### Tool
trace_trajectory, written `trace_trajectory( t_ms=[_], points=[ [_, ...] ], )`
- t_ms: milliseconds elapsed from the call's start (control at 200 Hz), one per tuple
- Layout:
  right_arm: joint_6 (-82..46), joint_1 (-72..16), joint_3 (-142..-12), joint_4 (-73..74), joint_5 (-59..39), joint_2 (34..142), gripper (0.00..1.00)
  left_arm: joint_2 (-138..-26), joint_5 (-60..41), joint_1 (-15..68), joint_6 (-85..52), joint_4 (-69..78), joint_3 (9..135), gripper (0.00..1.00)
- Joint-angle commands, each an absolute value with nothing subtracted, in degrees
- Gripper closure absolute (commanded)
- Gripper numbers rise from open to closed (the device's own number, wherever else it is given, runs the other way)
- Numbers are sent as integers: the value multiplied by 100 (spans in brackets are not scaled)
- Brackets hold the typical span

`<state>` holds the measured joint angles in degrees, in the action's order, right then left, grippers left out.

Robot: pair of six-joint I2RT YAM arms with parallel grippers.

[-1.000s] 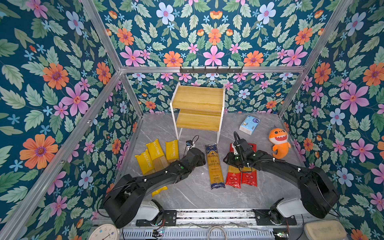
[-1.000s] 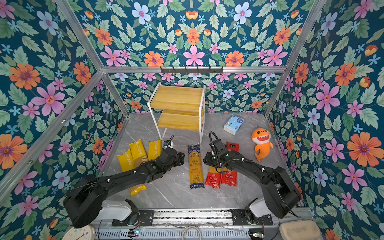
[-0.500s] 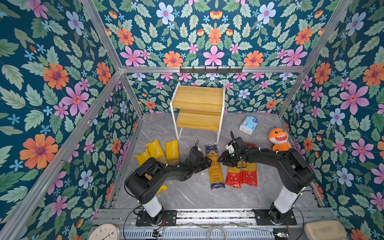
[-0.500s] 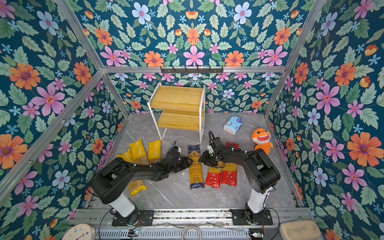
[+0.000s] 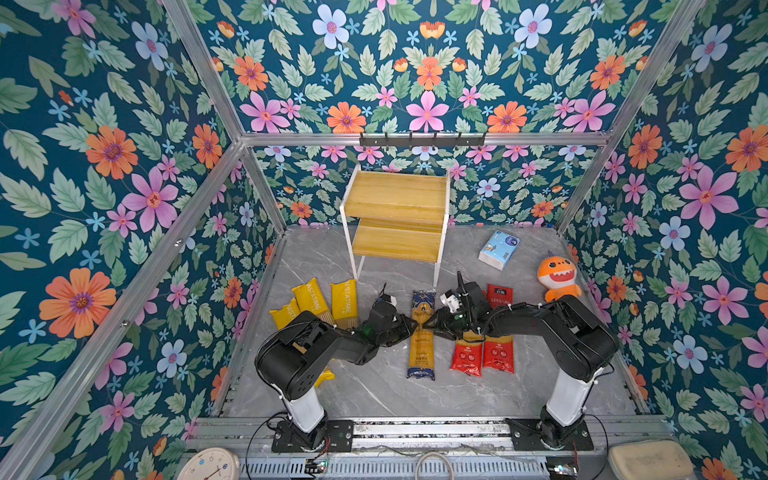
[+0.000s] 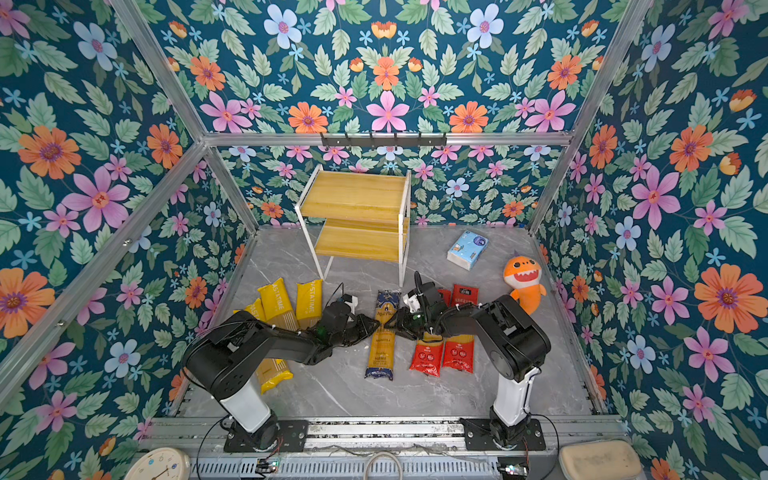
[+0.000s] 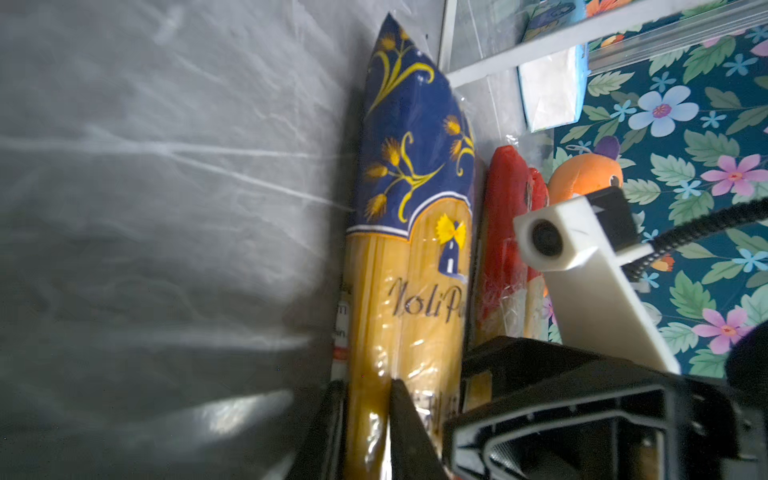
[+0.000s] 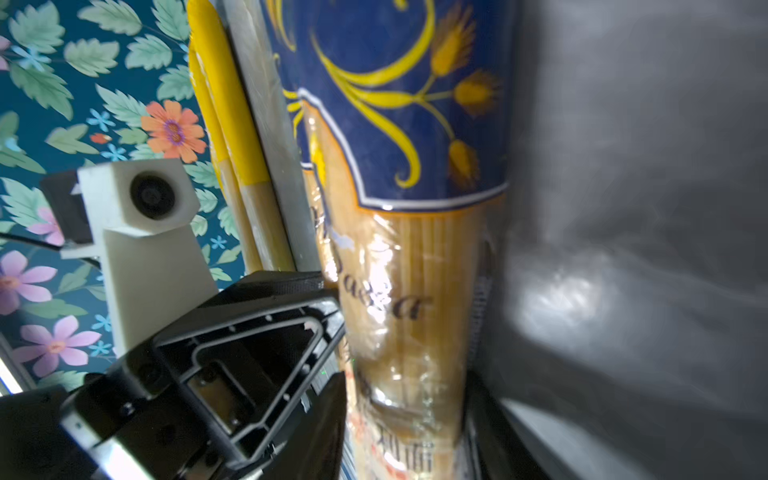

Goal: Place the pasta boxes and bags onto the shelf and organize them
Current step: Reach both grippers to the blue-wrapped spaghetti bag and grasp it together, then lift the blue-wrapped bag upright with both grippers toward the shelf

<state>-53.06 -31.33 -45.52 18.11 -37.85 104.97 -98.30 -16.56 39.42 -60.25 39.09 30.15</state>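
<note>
Navy pack (image 5: 422,353), gold wheat print; red packs (image 5: 484,357); floral walls (image 5: 124,166).

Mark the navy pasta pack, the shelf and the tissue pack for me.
navy pasta pack (image 5: 422,353): in a top view, on its spaghetti-filled near half.
shelf (image 5: 395,245): in a top view, on its bare lower board.
tissue pack (image 5: 498,249): in a top view, on its top face.

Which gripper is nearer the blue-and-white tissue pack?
Right. The right gripper holds the navy pasta pack on the side facing the tissue pack; the left gripper holds its opposite side.
</note>
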Motion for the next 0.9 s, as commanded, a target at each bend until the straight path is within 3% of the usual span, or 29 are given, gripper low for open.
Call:
trace_trajectory(
  t_ms=[0, 220, 500, 895],
  points=[
    [-5647, -3203, -4412, 2418, -3566, 10466, 59, -9765, -1947, 3964, -6007, 3945, 3024, 80],
    [-5422, -3290, -4250, 2486, -3326, 9962, 81, -9291, -1973, 3896, -5889, 3876, 2929, 79],
    [-4777, -3452, -4249, 1779, -2939, 9000, 95, -8100, -2035, 3655, -5729, 3314, 2705, 70],
    [-3680, -3570, -4661, 723, -2812, 7810, 100, -6485, -2848, 2823, -5054, 2310, 3194, 55]
  ],
)
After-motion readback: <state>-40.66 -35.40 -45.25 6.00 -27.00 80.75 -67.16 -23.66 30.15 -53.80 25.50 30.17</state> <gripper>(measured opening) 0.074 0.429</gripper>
